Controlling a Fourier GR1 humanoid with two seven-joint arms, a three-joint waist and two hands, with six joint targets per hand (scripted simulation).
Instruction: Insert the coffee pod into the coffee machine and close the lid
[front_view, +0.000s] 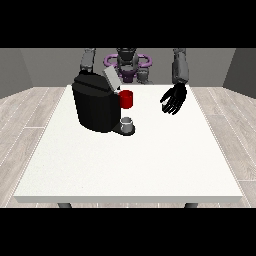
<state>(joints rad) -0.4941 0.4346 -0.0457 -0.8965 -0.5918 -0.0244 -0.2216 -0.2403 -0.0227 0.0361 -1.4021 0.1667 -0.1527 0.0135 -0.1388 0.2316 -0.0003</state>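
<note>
The black coffee machine (95, 107) stands on the table's left half, its grey lid (111, 78) tilted up and open. A small grey cup (128, 123) sits on the machine's base under the spout. A red cylinder (126, 99), the machine's pod holder, shows just right of the machine's top. The hand at the view's right (174, 100) hangs over the table to the right of the red cylinder, apart from it, fingers spread and empty. The arm at the view's left (88, 61) goes down behind the machine, which hides its hand.
The white table (130, 165) stretches wide in front of the machine towards the camera. The robot's torso (127, 62) stands behind the far edge. Wooden floor surrounds the table.
</note>
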